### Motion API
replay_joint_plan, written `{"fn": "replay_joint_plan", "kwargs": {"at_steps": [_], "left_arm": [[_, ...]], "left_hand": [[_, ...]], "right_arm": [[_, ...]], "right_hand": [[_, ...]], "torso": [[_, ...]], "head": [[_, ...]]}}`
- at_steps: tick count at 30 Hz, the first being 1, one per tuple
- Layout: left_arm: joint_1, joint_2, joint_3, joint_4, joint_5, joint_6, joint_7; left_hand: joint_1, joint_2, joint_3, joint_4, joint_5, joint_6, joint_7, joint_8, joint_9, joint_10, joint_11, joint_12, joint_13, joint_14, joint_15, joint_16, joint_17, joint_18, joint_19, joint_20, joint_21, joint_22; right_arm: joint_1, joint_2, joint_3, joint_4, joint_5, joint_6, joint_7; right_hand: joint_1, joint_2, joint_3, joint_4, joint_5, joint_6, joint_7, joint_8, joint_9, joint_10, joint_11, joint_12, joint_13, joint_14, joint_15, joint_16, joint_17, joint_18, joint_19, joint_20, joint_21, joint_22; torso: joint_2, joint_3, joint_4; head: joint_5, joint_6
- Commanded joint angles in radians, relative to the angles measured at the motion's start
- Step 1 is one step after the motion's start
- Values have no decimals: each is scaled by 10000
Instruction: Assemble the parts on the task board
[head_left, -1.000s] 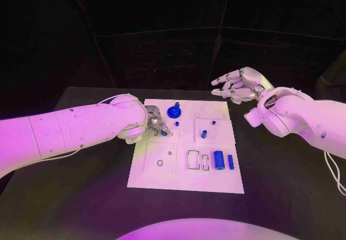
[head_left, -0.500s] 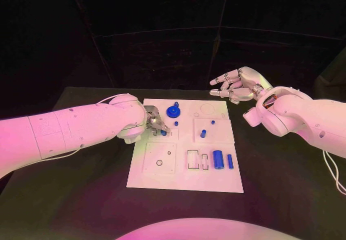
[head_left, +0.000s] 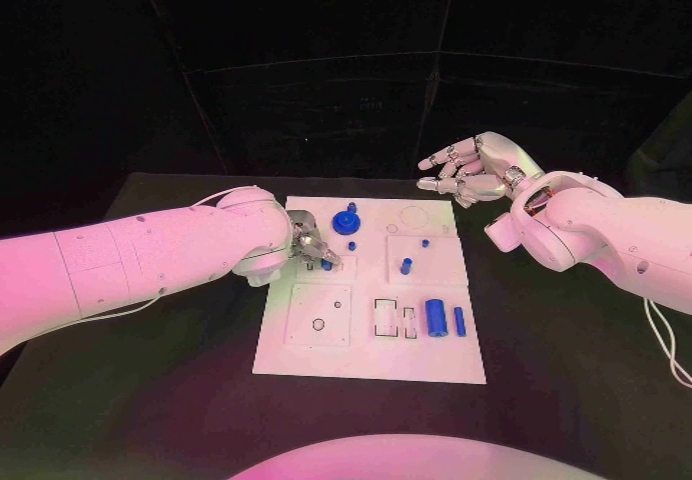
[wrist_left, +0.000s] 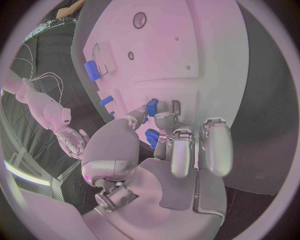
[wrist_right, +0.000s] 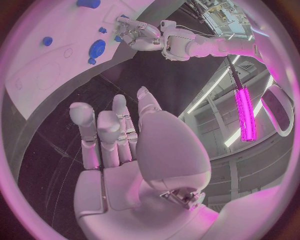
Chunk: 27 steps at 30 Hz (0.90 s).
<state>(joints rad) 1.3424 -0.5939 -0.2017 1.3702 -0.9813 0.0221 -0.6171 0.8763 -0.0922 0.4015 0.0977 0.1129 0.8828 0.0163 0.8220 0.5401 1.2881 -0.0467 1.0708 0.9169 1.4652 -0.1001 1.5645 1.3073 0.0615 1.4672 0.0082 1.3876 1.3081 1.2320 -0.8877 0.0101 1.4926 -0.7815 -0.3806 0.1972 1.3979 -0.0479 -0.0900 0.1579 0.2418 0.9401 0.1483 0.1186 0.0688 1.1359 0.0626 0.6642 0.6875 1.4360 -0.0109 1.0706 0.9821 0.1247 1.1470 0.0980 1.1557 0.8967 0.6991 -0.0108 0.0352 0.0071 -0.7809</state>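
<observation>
While our left hand (head_left: 310, 250) pinches a small blue part (wrist_left: 152, 106) over the task board (head_left: 368, 355)'s left edge, our right hand (head_left: 473, 168) hovers beyond the far corner, fingers spread, holding nothing — a slight tilt could jam the part at its socket.

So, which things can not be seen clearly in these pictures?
- Head view: the left hand covers the small blue part at its fingers; whether it grips the part cannot be told.
- Left wrist view: the fingers hide most of that part.
- Head view: the small holes in the task board are too small to read.
</observation>
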Motion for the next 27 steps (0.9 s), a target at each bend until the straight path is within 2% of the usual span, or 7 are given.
{"fn": "replay_joint_plan", "kwargs": {"at_steps": [1,13,15,17,20,23,27], "left_arm": [[-11,-23,-9,42,-51,97,-91],[-1,-254,61,241,-52,-282,-86],[0,-290,180,281,-52,-364,-80],[1,-339,367,338,-52,-484,-71],[11,-398,661,401,-51,-543,-67],[98,-513,883,489,-43,-372,-74],[330,-642,1066,410,-27,476,-97]], "left_hand": [[-39,-29,-89,8,-23,30,40,43,-12,-62,-4,70,-8,1056,-60,63,2635,-88,282,-51,57,106],[-223,-121,-1566,647,-244,39,-1,119,-90,-44,-46,179,-47,1056,-93,63,2635,-91,291,-85,64,152],[-197,-167,-1884,772,-575,22,-5,126,-109,-62,-33,178,-81,1056,-100,63,2635,-87,284,-85,43,134],[-371,-483,-2342,947,-656,-9,-5,126,-119,-114,-33,124,-172,1056,-108,63,2635,-78,269,-93,6,91],[-477,-650,-3034,1327,-667,-54,-19,137,-116,-161,-46,88,-237,1056,-126,63,2635,-75,264,-123,-10,81],[76,-445,-3594,1607,-662,-134,-5,140,-117,-241,-44,22,-350,1056,-116,63,2635,-59,239,-144,-76,10],[1291,91,-3381,1272,-613,-397,122,-29,-231,-575,49,-354,-873,1056,-37,63,2635,16,113,-72,-380,-364]], "right_arm": [[21,19,6,6,-35,64,54],[19,85,5,-98,-35,8,28],[19,99,5,-122,-35,-3,25],[18,118,5,-156,-35,-30,29],[18,145,5,-210,-25,-51,34],[17,162,5,-261,-16,-46,37],[17,170,5,-300,-5,-21,37]], "right_hand": [[-112,-28,-85,-3,65,-77,0,-7,2,-75,-15,-39,-10,-67,-21,-38,-6,141,-87,-1,-38,-19],[-272,9,-378,157,66,-151,32,26,4,-143,24,-99,-155,-200,17,-438,-331,228,-378,33,-442,-521],[-289,13,-413,175,66,-163,37,29,4,-152,29,-103,-172,-215,22,-482,-365,237,-408,38,-488,-574],[-274,22,-481,189,87,-229,64,23,-1,-234,53,-134,-219,-316,46,-719,-578,285,-586,56,-701,-849],[-248,40,-568,209,105,-333,103,25,-5,-370,98,-171,-292,-465,86,-1021,-846,339,-812,89,-976,-1182],[-245,46,-583,215,106,-349,109,28,-5,-386,104,-171,-304,-482,92,-1054,-873,344,-833,94,-1006,-1214],[-241,55,-594,220,108,-360,112,32,-5,-396,108,-170,-314,-488,96,-1061,-874,343,-832,99,-1014,-1213]], "torso": [[-5,-2,16],[-6,1,7],[-4,-3,12],[0,-5,15],[-6,5,10],[-12,10,9],[6,-2,6]], "head": [[11,7],[7,44],[1,45],[12,52],[35,79],[34,88],[17,109]]}}
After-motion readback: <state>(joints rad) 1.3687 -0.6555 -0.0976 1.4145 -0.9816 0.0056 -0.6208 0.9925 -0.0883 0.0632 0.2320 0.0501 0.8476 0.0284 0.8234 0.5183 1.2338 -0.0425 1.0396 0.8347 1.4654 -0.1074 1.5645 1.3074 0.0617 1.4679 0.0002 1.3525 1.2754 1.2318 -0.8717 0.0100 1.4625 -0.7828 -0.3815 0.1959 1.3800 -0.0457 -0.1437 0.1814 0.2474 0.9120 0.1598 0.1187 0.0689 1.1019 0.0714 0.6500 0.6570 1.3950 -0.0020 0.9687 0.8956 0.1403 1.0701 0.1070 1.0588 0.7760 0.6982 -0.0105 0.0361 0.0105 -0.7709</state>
